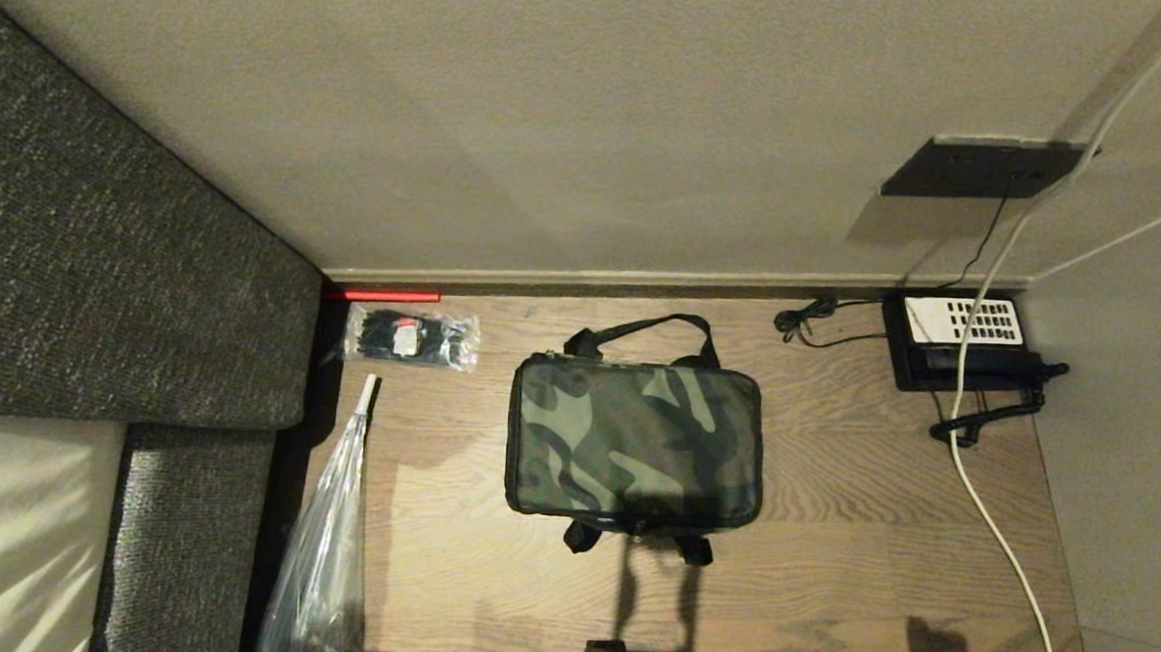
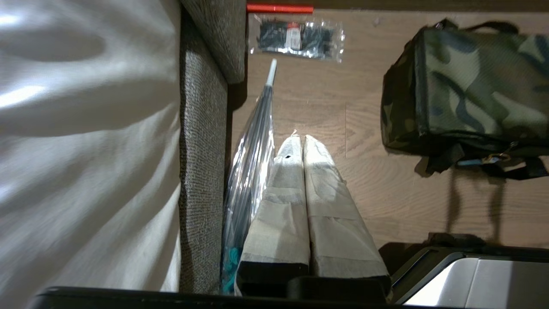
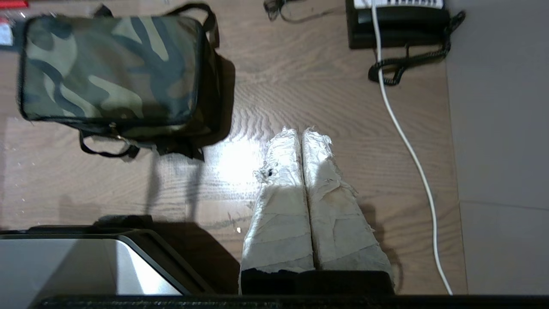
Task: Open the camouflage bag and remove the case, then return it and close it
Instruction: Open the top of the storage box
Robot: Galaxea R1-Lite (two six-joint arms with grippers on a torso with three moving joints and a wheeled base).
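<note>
On the wood floor, camouflage bag (image 1: 635, 443) zipped (contents hidden); left gripper (image 2: 303, 138) and right gripper (image 3: 301, 131) pressed together.

You've got nothing readable here: the label on the packet of ties (image 1: 411, 338) is too small to make out, and the keys on the desk phone (image 1: 962, 341) show no legible marks.

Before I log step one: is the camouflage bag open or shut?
Shut: the camouflage bag lies flat, lid down, no red lining or case showing.
</note>
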